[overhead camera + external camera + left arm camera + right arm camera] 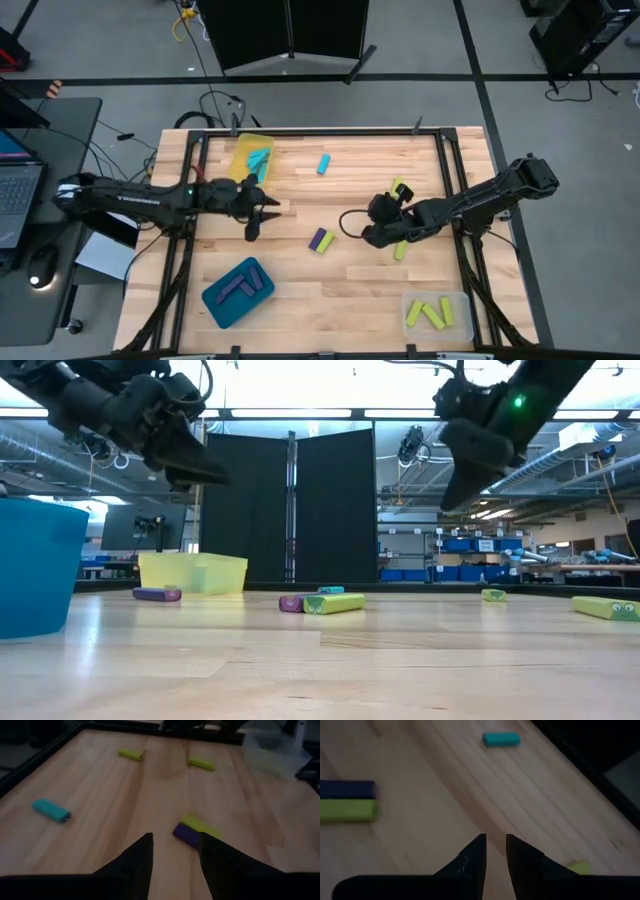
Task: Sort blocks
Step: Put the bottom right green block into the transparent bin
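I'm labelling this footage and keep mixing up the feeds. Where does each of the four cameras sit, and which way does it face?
High view: above the table, looking straight down; both arms show, left gripper, right gripper.
Low view: at table-top height, looking level across into the room; both arms hang in from above.
Left wrist view: on the left arm, looking past its open fingers at the table.
Right wrist view: on the right arm, past its fingers.
Shared: the purple and yellow-green pair and the cyan block show in both wrist views.
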### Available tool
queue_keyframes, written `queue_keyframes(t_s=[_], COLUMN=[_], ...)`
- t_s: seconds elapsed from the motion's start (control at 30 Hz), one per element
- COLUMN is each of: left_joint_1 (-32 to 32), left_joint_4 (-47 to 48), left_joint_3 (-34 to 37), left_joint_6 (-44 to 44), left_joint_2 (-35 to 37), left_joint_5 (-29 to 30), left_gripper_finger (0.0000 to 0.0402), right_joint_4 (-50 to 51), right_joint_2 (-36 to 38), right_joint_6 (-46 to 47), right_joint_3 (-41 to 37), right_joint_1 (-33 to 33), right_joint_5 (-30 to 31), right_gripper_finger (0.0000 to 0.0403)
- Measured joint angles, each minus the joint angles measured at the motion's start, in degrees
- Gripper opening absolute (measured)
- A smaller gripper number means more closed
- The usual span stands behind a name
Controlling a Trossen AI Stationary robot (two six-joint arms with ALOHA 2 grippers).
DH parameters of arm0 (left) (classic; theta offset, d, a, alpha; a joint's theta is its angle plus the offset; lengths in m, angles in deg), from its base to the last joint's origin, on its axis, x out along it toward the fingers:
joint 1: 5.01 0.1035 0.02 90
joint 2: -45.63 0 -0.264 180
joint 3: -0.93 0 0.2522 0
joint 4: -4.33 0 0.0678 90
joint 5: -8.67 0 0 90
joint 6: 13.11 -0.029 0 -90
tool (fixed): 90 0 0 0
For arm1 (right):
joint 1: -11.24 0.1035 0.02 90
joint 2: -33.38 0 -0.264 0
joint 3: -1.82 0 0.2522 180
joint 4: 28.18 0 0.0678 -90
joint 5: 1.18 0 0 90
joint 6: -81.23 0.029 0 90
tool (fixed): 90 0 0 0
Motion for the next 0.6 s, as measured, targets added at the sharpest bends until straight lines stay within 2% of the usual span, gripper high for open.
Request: queue_keyframes(t_s=[0.13, 0.33, 0.5, 0.6], left_joint_1=[-2.42, -6.99, -9.48, -10.43], left_joint_4=[-3.13, -1.51, -1.65, -2.18], left_joint_3=[2.63, 3.69, 1.73, -0.62], left_joint_6=[1.1, 0.62, 7.13, 10.67], left_joint_2=[-0.28, -0.28, -3.13, -7.08], left_joint_5=[0.17, 2.3, 4.09, 4.07], left_gripper_finger=[0.0163, 0.0163, 0.015, 0.0128], right_joint_4=[-2.59, -9.48, -9.67, -7.17], right_joint_2=[0.0, 0.0, 0.0, 0.0], right_joint_6=[0.0, -3.16, -2.93, 2.36], right_joint_3=[-2.36, -5.97, -6.1, -6.08], right_joint_1=[-0.73, -1.17, -1.15, -0.72], right_joint_5=[-1.93, -2.75, -3.09, -8.66], right_gripper_finger=[0.0084, 0.0085, 0.0084, 0.0086])
